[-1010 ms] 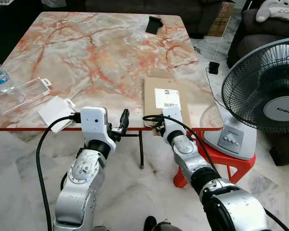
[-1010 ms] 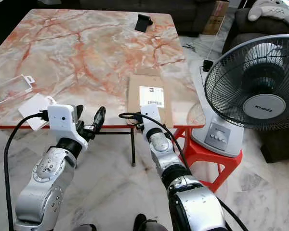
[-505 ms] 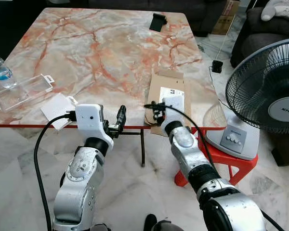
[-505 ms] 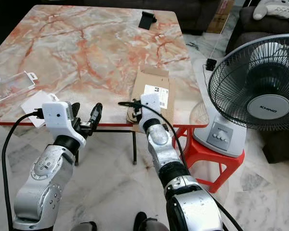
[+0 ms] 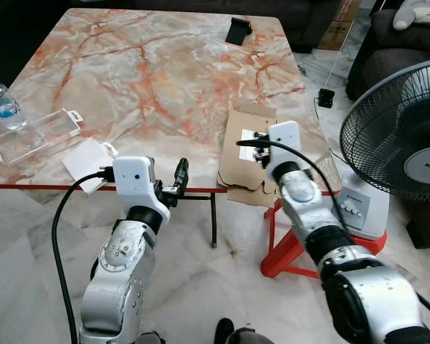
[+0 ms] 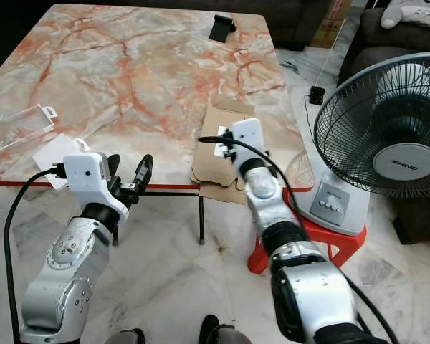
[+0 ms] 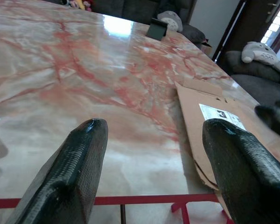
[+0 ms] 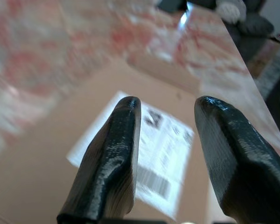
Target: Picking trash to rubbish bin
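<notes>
A flat brown cardboard piece with a white label lies at the marble table's front right, its torn front flap hanging over the edge. My right gripper hovers just above it, over the label, fingers open and nothing between them. My left gripper is held open at the table's front edge, left of the cardboard, touching nothing. A white paper wrapper and a clear plastic tray lie at the front left.
A water bottle stands at the left edge, and a small black object sits at the far side. A standing fan on a red stool is close by on the right. Marble floor lies below.
My right gripper has moved from the table's front edge up and forward over the cardboard's label. The cardboard's front flap now sags over the edge. The left arm has held still.
</notes>
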You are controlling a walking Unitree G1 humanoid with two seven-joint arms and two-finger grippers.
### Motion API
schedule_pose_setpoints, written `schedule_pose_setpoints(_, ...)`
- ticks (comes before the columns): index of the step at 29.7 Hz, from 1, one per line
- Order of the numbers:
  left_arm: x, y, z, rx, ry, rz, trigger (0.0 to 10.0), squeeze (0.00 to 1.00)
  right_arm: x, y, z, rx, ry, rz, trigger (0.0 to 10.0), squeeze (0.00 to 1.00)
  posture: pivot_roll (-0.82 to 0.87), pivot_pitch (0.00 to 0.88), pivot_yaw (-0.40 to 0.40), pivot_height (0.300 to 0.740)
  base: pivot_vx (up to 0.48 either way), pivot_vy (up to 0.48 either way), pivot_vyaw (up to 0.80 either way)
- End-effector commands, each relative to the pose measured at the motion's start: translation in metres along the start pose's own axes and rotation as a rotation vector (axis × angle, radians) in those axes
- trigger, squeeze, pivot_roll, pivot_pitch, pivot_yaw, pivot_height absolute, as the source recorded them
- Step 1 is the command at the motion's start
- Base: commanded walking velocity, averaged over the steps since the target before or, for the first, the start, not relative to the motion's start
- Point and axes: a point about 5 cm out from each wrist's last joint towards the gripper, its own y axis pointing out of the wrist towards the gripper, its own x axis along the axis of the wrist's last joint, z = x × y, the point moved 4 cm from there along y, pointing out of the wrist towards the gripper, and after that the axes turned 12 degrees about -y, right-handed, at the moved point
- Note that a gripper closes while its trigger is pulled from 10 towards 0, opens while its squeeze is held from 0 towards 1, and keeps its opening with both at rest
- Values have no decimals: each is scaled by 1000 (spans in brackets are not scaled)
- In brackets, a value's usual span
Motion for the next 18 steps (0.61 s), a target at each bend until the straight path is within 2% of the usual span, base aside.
schedule_pose_setpoints(1, 4, -3, -6, -10, -6, -12, 10000, 0, -14, -3, 1, 5, -23, 63, 10000, 0, 213, 217, -88, 740, 0, 0, 0)
schedule_pose_setpoints(6, 2, -4, -11, -24, -6, -2, 10000, 0, -44, -11, -6, -13, -55, 178, 10000, 0, 220, 219, -87, 740, 0, 0, 0)
schedule_pose_setpoints(10, 3, -4, -12, -30, -6, 0, 10000, 0, -53, -15, -4, -3, -68, 207, 10000, 0, 222, 221, -84, 740, 0, 0, 0)
schedule_pose_setpoints(18, 7, -5, -11, -30, 5, -3, 10000, 0, -58, -23, 21, 70, -44, 182, 10000, 0, 222, 227, -77, 740, 0, 0, 0)
